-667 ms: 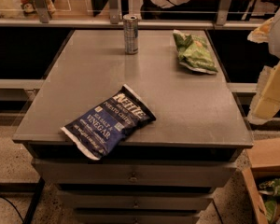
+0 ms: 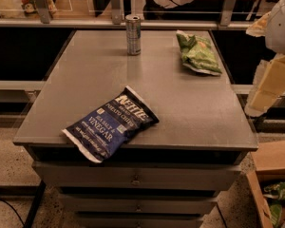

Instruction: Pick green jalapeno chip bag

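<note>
The green jalapeno chip bag (image 2: 198,54) lies flat near the far right corner of the grey table (image 2: 180,103); it is light green and crinkled, with a yellowish picture. My gripper (image 2: 266,91), with beige fingers on a white arm, hangs at the right edge of the view. It is beyond the table's right side, to the right of the bag and a little nearer than it, and does not touch it. Nothing shows in the gripper.
A larger dark blue Kettle vinegar chip bag (image 2: 111,123) overhangs the table's front left edge. A silver can (image 2: 133,34) stands upright at the far middle. Drawers sit under the tabletop. A cardboard box (image 2: 270,175) with green packets is on the floor at the right. Shelving runs behind.
</note>
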You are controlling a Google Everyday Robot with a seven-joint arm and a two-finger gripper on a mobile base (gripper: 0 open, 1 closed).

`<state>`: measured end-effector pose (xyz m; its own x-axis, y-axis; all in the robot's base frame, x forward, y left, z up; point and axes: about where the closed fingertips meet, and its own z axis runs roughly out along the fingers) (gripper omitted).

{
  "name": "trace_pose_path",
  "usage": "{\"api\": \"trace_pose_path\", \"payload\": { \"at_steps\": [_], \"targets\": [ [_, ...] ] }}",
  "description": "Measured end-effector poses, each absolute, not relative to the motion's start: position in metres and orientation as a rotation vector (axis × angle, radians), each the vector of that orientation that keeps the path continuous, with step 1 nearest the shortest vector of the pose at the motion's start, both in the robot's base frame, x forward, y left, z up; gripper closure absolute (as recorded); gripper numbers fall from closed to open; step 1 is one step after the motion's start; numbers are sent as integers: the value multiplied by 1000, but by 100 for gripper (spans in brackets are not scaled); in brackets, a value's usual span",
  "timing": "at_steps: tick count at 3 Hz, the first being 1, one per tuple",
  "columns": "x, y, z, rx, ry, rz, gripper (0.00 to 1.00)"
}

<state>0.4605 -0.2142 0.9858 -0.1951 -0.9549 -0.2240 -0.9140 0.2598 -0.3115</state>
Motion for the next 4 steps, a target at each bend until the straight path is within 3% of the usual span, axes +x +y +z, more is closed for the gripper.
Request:
{"api": "trace_pose_path", "payload": {
  "at_steps": [4],
  "targets": [
    [590, -196, 957, -1678, 1956, -282, 0]
  ]
}}
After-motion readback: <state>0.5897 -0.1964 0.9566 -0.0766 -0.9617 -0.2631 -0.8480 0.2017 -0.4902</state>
